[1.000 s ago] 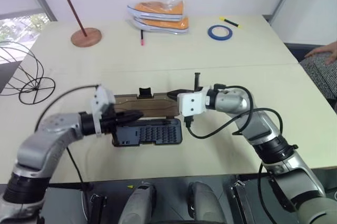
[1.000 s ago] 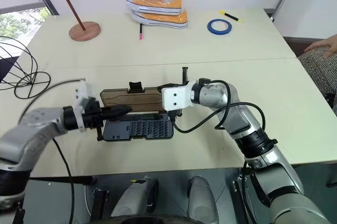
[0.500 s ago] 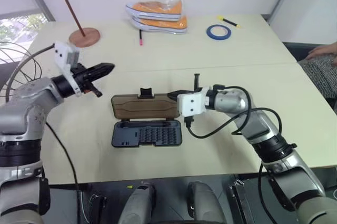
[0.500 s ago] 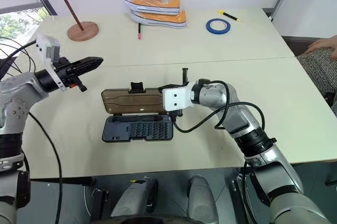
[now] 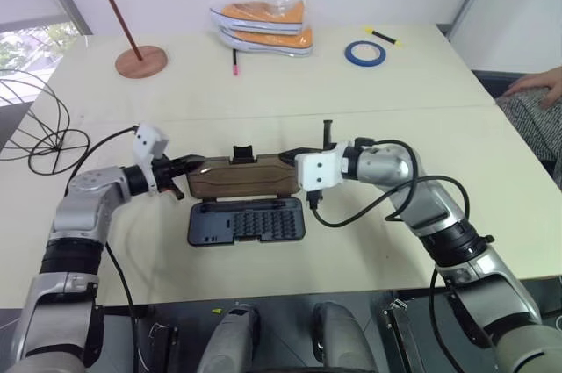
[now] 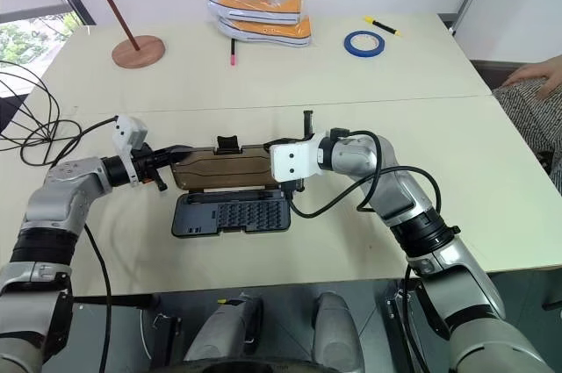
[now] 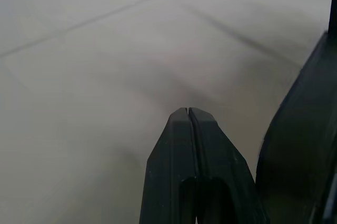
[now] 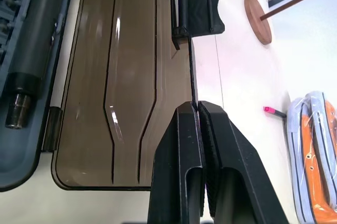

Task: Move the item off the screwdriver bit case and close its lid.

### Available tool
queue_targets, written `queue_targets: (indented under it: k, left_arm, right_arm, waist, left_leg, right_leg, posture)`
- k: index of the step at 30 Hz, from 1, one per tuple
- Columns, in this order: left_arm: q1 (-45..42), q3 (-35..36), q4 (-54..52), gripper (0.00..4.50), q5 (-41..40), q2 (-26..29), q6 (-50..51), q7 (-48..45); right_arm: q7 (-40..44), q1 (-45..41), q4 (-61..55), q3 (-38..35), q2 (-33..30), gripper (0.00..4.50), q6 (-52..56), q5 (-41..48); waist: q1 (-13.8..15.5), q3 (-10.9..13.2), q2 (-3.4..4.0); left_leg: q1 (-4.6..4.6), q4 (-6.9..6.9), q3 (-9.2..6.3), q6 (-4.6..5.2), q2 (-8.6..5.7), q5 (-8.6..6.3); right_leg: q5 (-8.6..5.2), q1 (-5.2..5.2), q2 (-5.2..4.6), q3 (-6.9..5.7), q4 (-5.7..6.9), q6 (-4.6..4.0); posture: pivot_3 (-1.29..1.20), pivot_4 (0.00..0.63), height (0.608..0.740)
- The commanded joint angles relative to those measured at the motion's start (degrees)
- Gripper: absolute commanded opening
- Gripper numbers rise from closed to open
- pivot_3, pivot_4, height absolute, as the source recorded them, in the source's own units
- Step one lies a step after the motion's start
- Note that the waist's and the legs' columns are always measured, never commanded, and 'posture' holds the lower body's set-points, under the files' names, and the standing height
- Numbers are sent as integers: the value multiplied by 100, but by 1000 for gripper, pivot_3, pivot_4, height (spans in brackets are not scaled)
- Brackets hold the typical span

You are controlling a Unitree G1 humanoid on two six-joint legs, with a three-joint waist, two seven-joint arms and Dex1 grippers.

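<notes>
Black wire-hoop globe (image 5: 39,127) sits at the desk's (image 5: 263,83) far left edge, well apart from the case. Left claw (image 5: 195,164), fingers pressed together, at the left end of the translucent smoky-brown plastic lid (image 5: 243,179). Lid raised behind the flat dark grey-blue bit case (image 5: 246,221). Right claw (image 5: 287,161), closed, pinches the lid's far right edge.

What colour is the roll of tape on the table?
Blue; the roll of tape shows best in the left eye view.

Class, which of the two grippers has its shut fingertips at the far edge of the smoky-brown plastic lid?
The right gripper, shut at the lid's far edge.
</notes>
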Motion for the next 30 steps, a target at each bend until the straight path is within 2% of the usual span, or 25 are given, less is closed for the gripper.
queue_targets:
  k: [1,4,7,9,11,13,16,21,27,30]
  left_arm:
    - [-52,44,-101,0,22,6,-61,-137]
    - [-62,54,-102,0,40,-10,-60,-152]
    - [-85,70,-77,0,60,-35,-68,-138]
    - [-80,82,-94,0,64,-41,-59,-136]
    - [-90,93,-90,0,72,-45,-65,-137]
    - [-100,106,-103,0,71,-47,-58,-137]
    - [-116,123,-232,0,39,-59,-38,-159]
    - [88,6,-797,0,-61,132,151,-617]
    - [415,139,-1669,0,-426,584,855,-1001]
    - [711,260,-2120,0,-634,982,1183,-1217]
  right_arm:
    - [1,-159,-135,-137,-17,25,-62,100]
    - [17,-173,-137,-149,-11,25,-13,111]
    - [33,-189,-136,-169,-8,882,23,130]
    - [67,-194,-151,-174,-36,1810,52,145]
    - [138,-239,-152,-195,-87,2964,92,175]
    - [327,-294,-179,-215,-219,3797,133,233]
    - [1083,-425,-330,-354,-785,3797,349,561]
    - [1610,-520,-517,-803,-1350,3797,1096,1075]
    - [1593,-139,-655,-1069,-1714,3797,1361,1160]
    - [1543,50,-803,-1125,-1818,3797,1472,1180]
  waist:
    - [0,0,0]
    - [-1,0,0]
    - [-1,0,0]
    - [0,0,0]
    - [0,0,0]
    - [1,0,0]
    - [20,0,0]
    - [9,1,-1]
    - [-14,2,0]
    - [-10,3,2]
  left_leg:
    - [0,0,0,0,0,0]
    - [0,1,0,0,0,0]
    - [0,1,0,0,0,0]
    - [0,1,0,0,0,0]
    - [0,1,0,0,0,0]
    - [0,2,0,0,0,0]
    - [0,3,1,0,-1,0]
    - [-3,3,1,1,1,-1]
    - [-2,1,2,3,5,-2]
    - [-2,0,3,3,5,-2]
  right_leg:
    - [0,0,0,0,0,0]
    - [0,0,0,0,1,0]
    - [0,0,0,0,1,0]
    - [0,0,0,0,1,0]
    - [0,0,0,0,1,0]
    - [0,0,0,0,1,0]
    - [0,1,-1,0,0,0]
    - [1,3,-2,-1,-3,2]
    - [1,1,-2,1,-2,2]
    - [1,-1,-4,3,-2,2]
  posture:
    - [0,150,740]
    - [0,150,740]
    - [0,150,740]
    - [0,150,740]
    - [0,150,740]
    - [0,150,740]
    - [0,150,740]
    - [0,150,740]
    - [0,150,740]
    - [0,150,740]
